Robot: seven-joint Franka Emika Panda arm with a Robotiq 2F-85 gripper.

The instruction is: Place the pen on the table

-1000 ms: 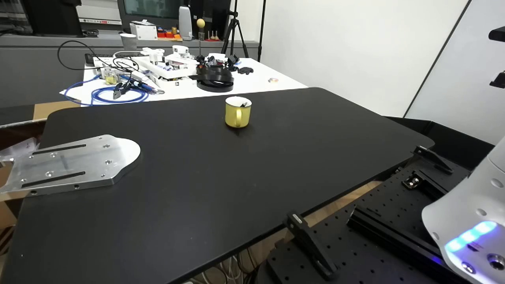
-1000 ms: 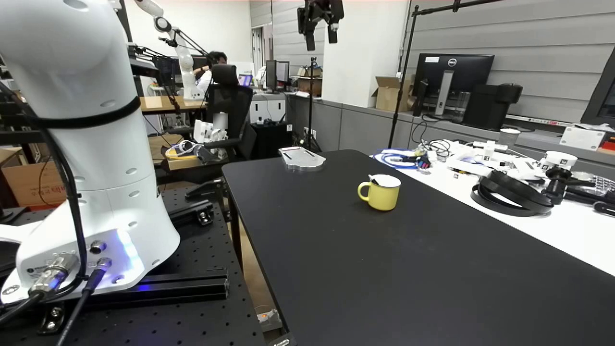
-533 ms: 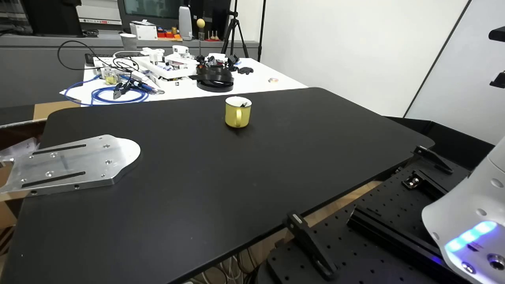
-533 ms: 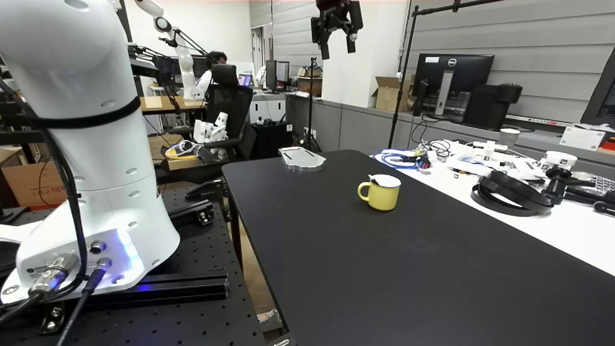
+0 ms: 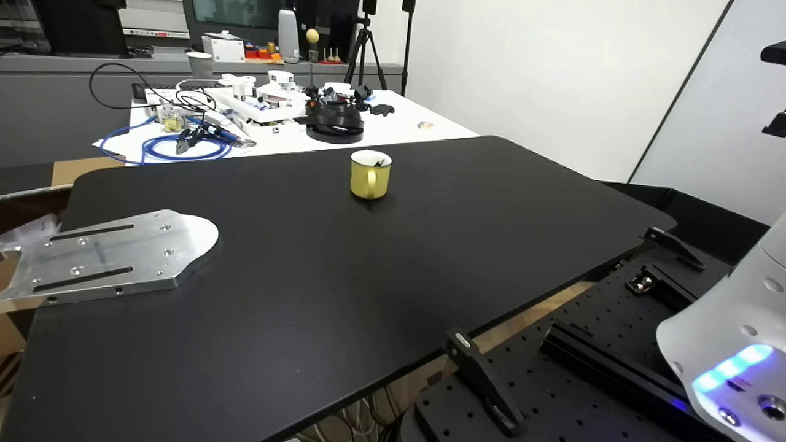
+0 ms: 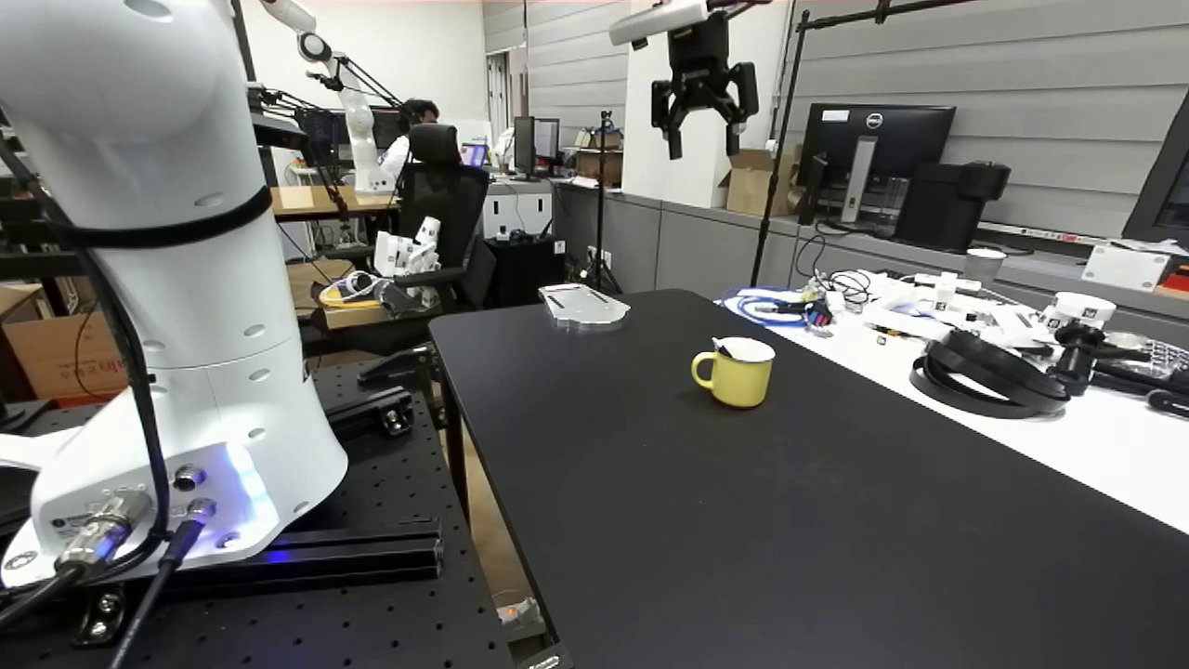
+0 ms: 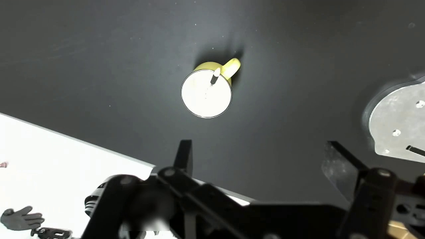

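Observation:
The pen is a thin dark stick with a pale end. It leans inside the yellow cup, its end at the rim beside the handle. The pen shows as a small dark tip in both exterior views; its lower part is hidden or washed out. The cup stands upright on the black table, and also shows in an exterior view. My gripper is open and empty, high above the table. Its fingertips also show at an exterior view's top edge. In the wrist view the gripper frames bare table, the cup ahead.
A silver metal plate lies at one end of the table; it also shows in the wrist view. A white table with cables, black straps and gear adjoins the black table. Black clamps sit by the robot's base.
My gripper has come down and to the right in an exterior view, staying open. Its fingertips have entered at an exterior view's top edge. The cup and pen have not moved.

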